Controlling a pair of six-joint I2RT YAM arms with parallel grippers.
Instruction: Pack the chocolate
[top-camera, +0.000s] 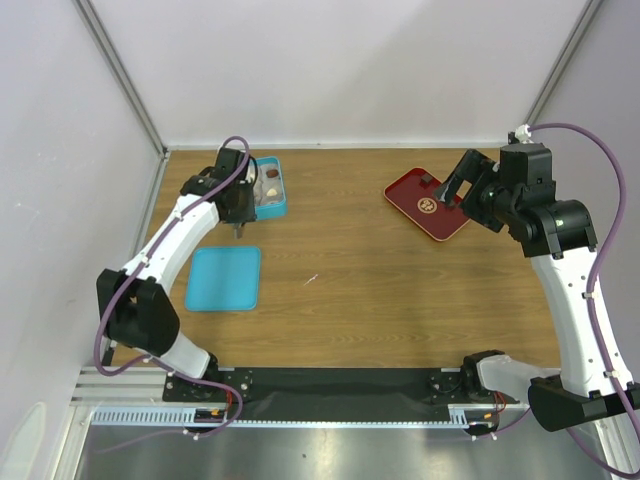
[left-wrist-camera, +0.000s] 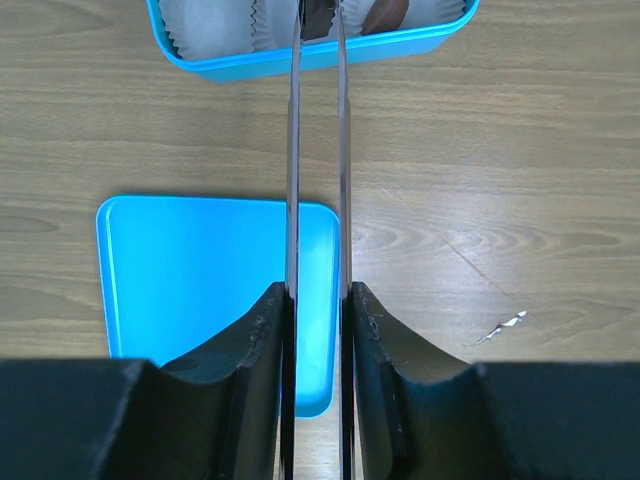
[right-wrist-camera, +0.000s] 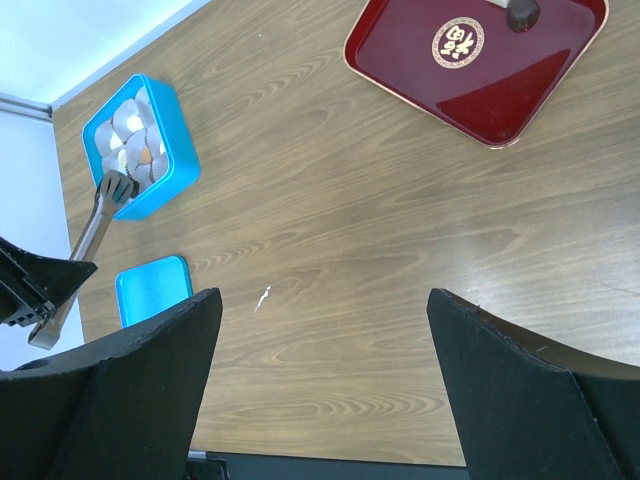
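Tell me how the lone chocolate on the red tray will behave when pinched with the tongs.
The chocolate is tiny, so probably light. The red tray looks glossy, so a nudge would likely slide it. The tongs are thin metal strips; on a seemingly rounded piece they could slip, or dent it if squeezed hard.
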